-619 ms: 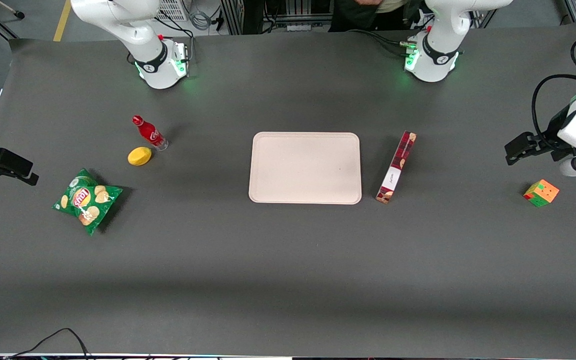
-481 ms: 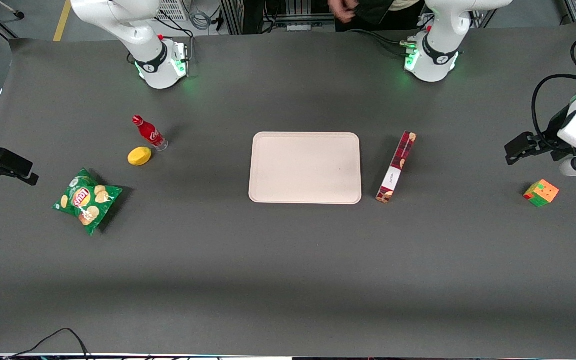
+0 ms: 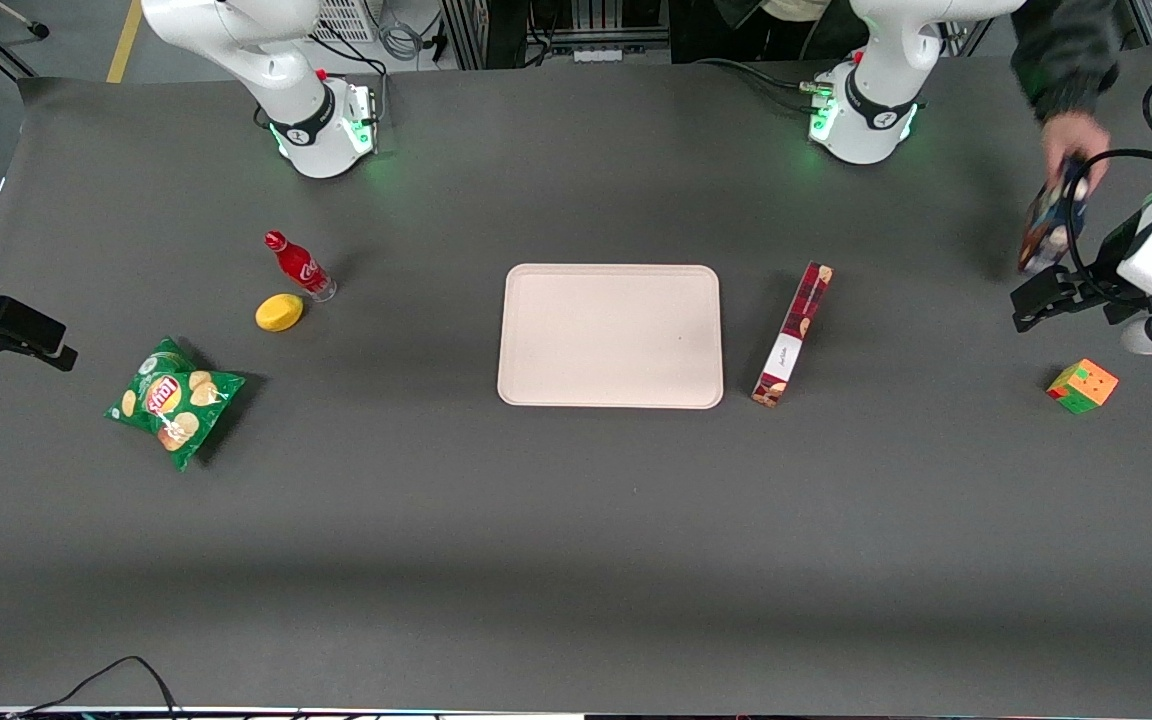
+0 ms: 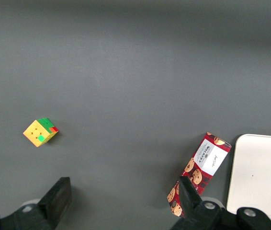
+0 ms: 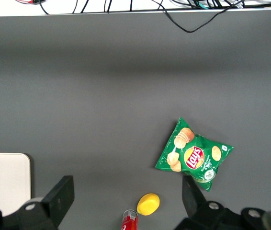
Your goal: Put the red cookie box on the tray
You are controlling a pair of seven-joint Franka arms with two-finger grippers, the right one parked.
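At the working arm's end of the desk (image 3: 576,560), the gripper (image 4: 121,201) hangs above bare surface with its jaws spread wide, grasping nothing. The red cookie box (image 3: 792,334) lies flat on the desk just beside the tray (image 3: 609,336), not touching it, and part of it is hidden by one finger in the wrist view. A person's hand (image 3: 1071,160) holds a dark, blurred object near the arm. A colourful cube (image 3: 1082,386) sits nearby.
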